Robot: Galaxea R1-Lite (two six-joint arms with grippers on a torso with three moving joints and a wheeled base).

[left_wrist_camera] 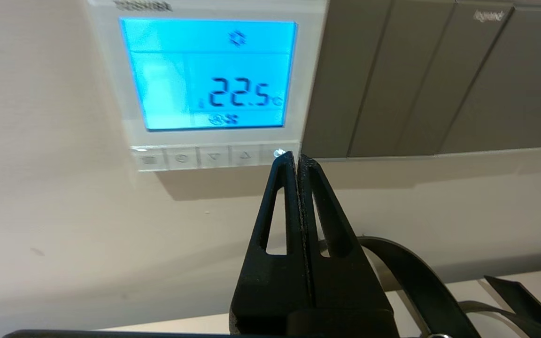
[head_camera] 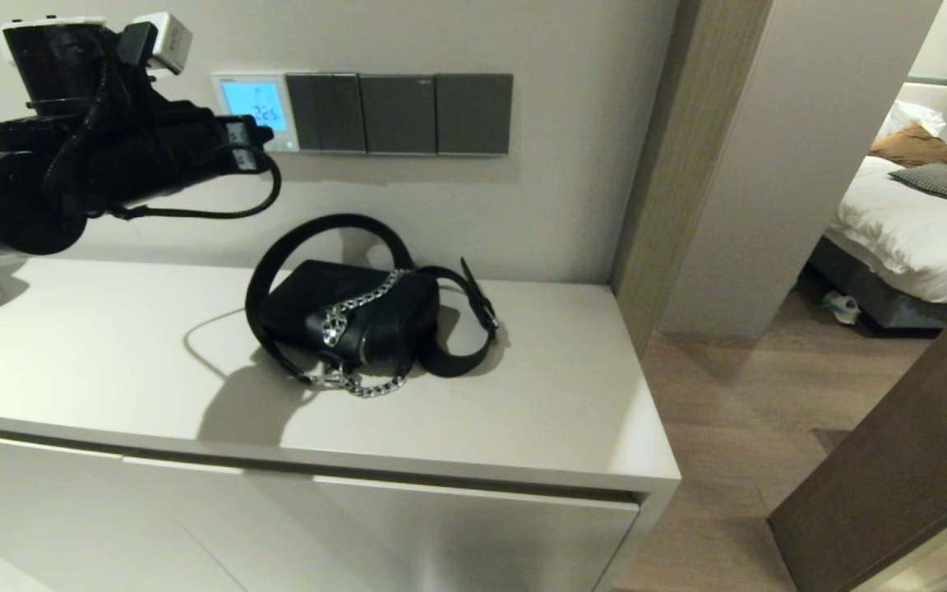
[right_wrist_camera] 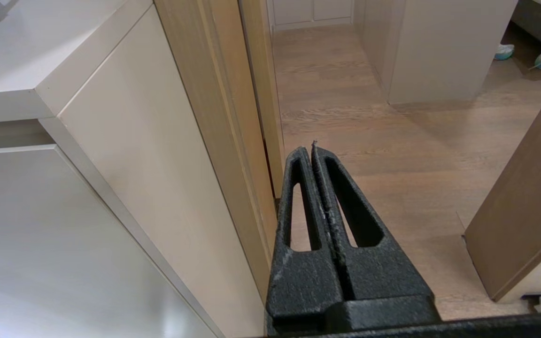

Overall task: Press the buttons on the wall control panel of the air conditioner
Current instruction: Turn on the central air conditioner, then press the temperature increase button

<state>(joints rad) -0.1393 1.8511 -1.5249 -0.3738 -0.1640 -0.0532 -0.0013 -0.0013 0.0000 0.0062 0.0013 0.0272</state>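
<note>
The white wall control panel hangs on the wall, its screen lit blue and reading 22.5; it also shows in the left wrist view. A row of tiny pale buttons runs along its lower edge. My left gripper is shut and empty, its tips at the right end of the button row, over the rightmost button, which is mostly hidden. In the head view the left gripper sits at the panel's lower right corner. My right gripper is shut and empty, parked low beside the cabinet.
Three dark grey switch plates adjoin the panel on the right. A black handbag with a chain and strap lies on the white cabinet top below. A wood pillar and an open doorway stand at the right.
</note>
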